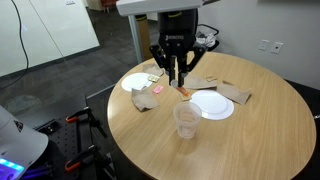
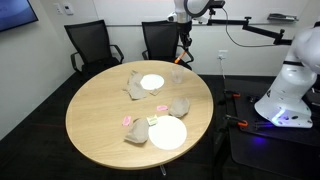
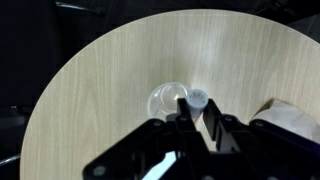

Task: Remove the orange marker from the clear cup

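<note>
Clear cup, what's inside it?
Nothing shows inside: the clear cup looks empty, only table seen through it. The hand hides a bit of its rim in the wrist view. The orange marker hangs from the hand, outside.

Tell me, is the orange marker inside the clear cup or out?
Out. The gripper holds the orange marker above the clear cup, which looks empty.

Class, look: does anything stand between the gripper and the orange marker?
Nothing visible does. The gripper appears to be shut on the orange marker, holding it at a slant above the clear cup, which looks empty.
</note>
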You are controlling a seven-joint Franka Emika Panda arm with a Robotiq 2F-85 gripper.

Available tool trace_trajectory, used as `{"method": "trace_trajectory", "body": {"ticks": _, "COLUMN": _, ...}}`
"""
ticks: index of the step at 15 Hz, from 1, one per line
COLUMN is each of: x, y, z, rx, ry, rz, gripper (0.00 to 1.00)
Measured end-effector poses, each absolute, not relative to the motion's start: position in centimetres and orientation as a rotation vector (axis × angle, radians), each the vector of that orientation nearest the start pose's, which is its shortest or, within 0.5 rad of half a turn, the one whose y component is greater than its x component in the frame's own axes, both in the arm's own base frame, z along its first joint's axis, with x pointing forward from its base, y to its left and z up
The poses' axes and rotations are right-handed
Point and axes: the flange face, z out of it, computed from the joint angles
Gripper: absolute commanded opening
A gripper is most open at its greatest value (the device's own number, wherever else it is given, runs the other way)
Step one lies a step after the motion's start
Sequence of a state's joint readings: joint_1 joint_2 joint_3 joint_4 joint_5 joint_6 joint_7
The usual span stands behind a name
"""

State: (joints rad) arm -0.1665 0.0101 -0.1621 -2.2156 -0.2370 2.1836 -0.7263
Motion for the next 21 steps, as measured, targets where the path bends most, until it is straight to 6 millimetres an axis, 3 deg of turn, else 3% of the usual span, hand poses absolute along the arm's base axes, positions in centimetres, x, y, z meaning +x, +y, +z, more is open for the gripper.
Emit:
{"method": "trace_trajectory", "body": {"ticks": 5, "x": 45.5, "y": -15.8, "z": 37.5, "rx": -3.145, "ry": -0.884, "rz": -0.051, "gripper": 0.05}}
{"method": "trace_trajectory", "body": {"ticks": 13, "x": 39.9, "y": -13.1, "z": 34.7, "rx": -3.095, "ry": -0.866, "rz": -0.341, "gripper": 0.05}}
{"method": "trace_trajectory", "body": {"ticks": 17, "x": 38.3, "y": -12.1, "z": 32.4, "rx": -3.080, "ry": -0.832, "rz": -0.434, "gripper": 0.05}}
{"method": "trace_trajectory", "body": {"ticks": 21, "x": 39.2, "y": -10.6, "z": 30.8, "rx": -3.065, "ry": -0.794, "rz": -0.520, "gripper": 0.05}}
